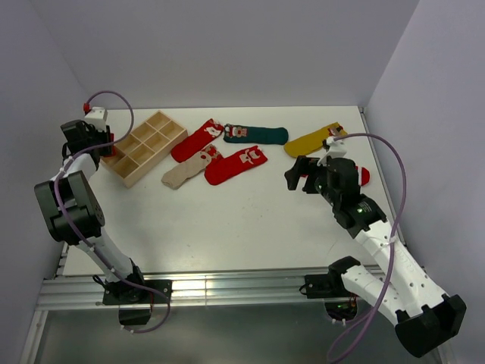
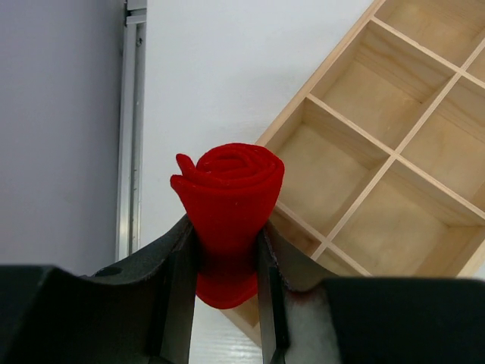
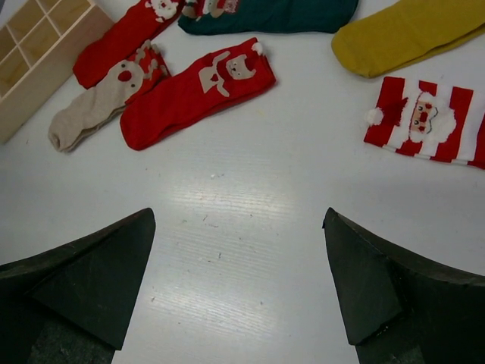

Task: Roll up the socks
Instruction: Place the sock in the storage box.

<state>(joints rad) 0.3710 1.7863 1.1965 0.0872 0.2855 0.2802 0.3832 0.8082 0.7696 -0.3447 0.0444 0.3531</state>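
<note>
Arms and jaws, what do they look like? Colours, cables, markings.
Both match: left arm and right arm have white links, bulky black joints. A thin purple cable loops along each. Jaws are matte black wedges. Small red tab on the left wrist.

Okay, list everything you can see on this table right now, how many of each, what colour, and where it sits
rolled sock: one, red, clamped in the left gripper by the tray's edge
flat red socks: two, red, mid-table; one beside the tray, one nearer the front
beige sock: one, beige, against the two red ones
green sock: one, dark green, back middle
mustard sock: one, yellow, back right
striped sock: one, red and white, right side
wooden tray: one, pale wood, back left; the compartments in view are empty
table: one, white
left gripper: one, black, shut on the rolled sock
right gripper: one, black, open above bare table
</note>
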